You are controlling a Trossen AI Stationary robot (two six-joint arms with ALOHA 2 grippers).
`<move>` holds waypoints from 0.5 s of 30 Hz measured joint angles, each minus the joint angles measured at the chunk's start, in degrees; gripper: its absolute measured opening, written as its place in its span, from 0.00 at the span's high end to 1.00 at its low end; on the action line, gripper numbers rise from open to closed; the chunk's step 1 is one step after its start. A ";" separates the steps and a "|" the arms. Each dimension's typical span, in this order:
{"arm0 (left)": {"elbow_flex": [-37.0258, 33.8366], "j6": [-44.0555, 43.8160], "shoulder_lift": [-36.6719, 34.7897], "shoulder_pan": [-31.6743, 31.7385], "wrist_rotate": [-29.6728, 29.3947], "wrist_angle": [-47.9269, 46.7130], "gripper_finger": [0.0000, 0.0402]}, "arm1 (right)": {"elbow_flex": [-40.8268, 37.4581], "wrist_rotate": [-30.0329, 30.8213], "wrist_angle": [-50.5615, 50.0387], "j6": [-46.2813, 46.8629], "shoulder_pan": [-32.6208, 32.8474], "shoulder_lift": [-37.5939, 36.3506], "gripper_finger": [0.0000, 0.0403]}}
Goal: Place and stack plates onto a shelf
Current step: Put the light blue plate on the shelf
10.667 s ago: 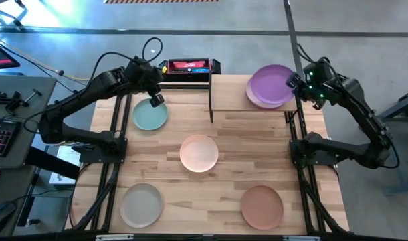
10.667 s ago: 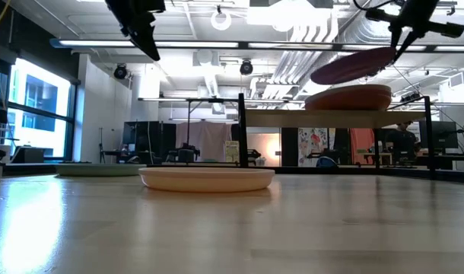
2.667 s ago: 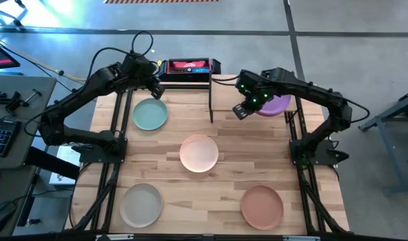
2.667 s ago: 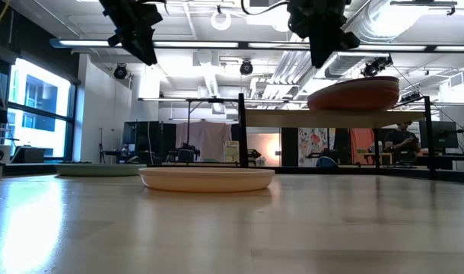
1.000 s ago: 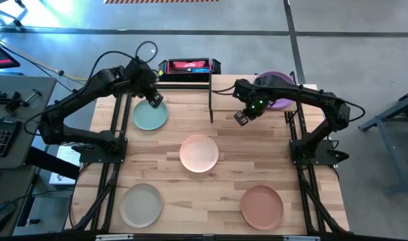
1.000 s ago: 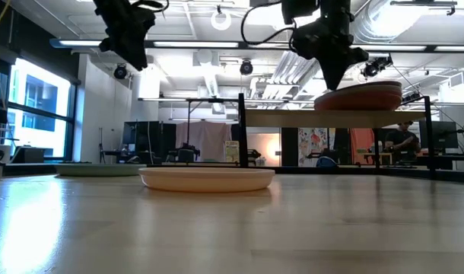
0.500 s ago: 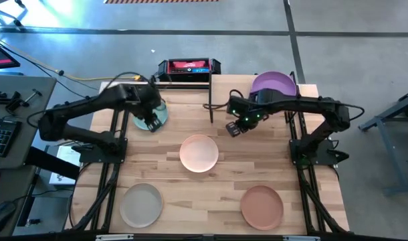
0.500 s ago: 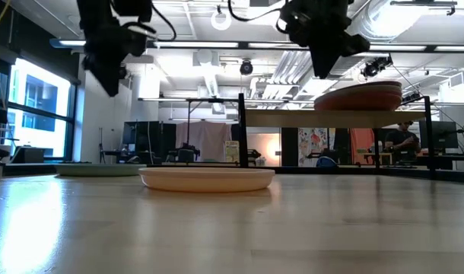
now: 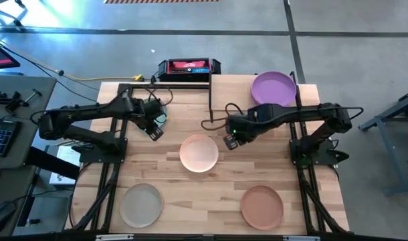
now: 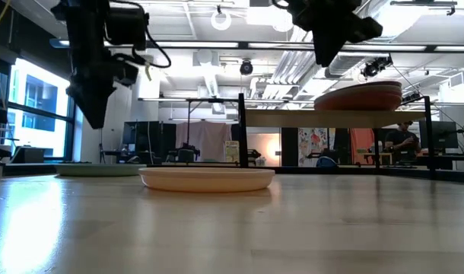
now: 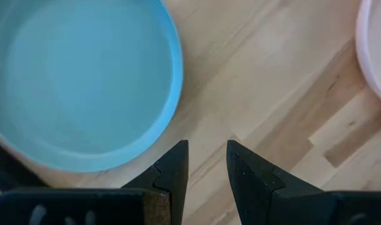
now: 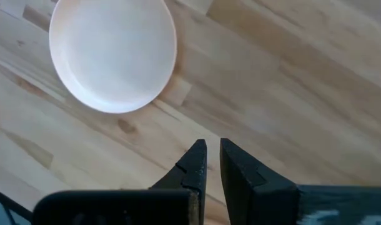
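Observation:
A teal plate point(image 11: 84, 81) lies flat on the table at the far left, mostly hidden under my left arm in the high view point(image 9: 162, 118). My left gripper point(image 11: 206, 164) is low, points down and is open over bare wood just off that plate's rim point(image 9: 154, 129). A peach plate point(image 9: 198, 152) lies at the table's middle. My right gripper point(image 9: 230, 140), shut and holding nothing, hangs high to the right of it point(image 12: 213, 150). A purple plate point(image 9: 273, 88) tops a stack point(image 10: 357, 97) on the shelf point(image 9: 234, 94).
A beige plate point(image 9: 141, 204) lies near the front left and a terracotta plate point(image 9: 261, 205) near the front right. A red and black device point(image 9: 188, 66) sits at the far edge. The shelf's left half is bare wood on a black leg point(image 10: 241, 129).
My left gripper has come down and toward the table's near edge, from above the teal plate's far side to just off its rim. My right gripper has swung away from the shelf toward the near edge and the peach plate, staying high and rolling about its own axis.

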 joint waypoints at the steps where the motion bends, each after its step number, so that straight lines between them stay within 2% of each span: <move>1: -0.92 0.00 0.00 0.00 0.00 1.32 0.75 | 0.00 0.18 -0.01 0.87 0.71 0.00 0.94; 15: -9.91 1.62 0.15 0.15 -3.18 13.22 0.75 | 0.00 3.88 0.20 9.26 6.86 0.00 0.94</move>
